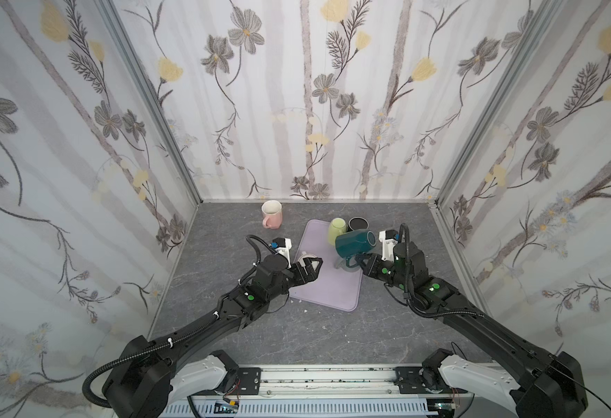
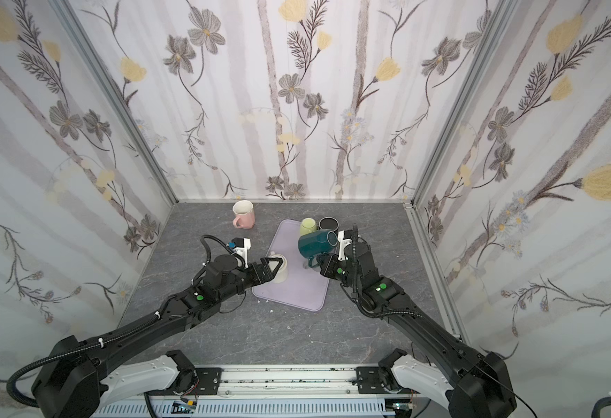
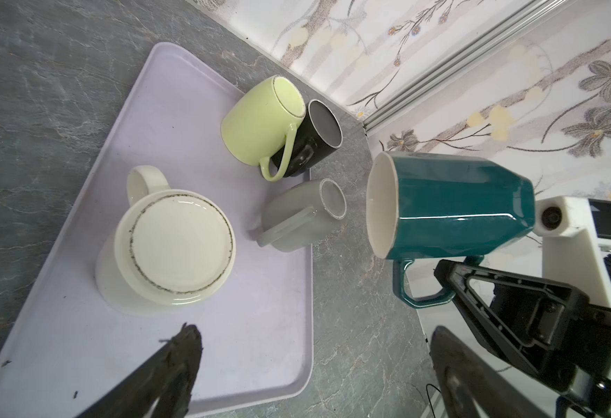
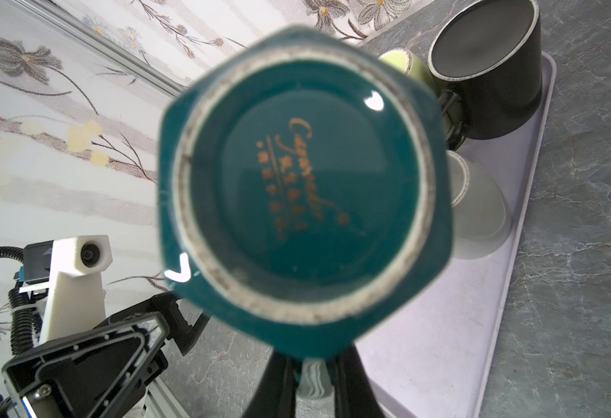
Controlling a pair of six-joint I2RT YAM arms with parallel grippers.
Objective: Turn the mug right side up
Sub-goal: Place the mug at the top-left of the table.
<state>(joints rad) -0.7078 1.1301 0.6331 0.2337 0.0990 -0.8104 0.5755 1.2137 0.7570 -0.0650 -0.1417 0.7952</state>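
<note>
The teal mug [image 1: 354, 244] [image 2: 316, 243] hangs in the air on its side above the right part of the lilac tray [image 1: 329, 293]. Its white mouth faces the left arm [image 3: 381, 206] and its base fills the right wrist view [image 4: 307, 188]. Its handle points down, and my right gripper [image 1: 359, 261] [image 4: 313, 376] is shut on that handle. My left gripper [image 1: 314, 267] [image 3: 316, 336] stands wide open over the tray's left side, just above an upside-down white mug [image 3: 173, 246], with nothing between its fingers.
On the tray a yellow-green mug [image 3: 260, 123] and a grey mug [image 3: 300, 217] stand bottom up. A black mug [image 3: 320, 134] sits bottom up behind them. A pink mug [image 1: 272, 214] stands upright near the back wall. Walls close in on three sides.
</note>
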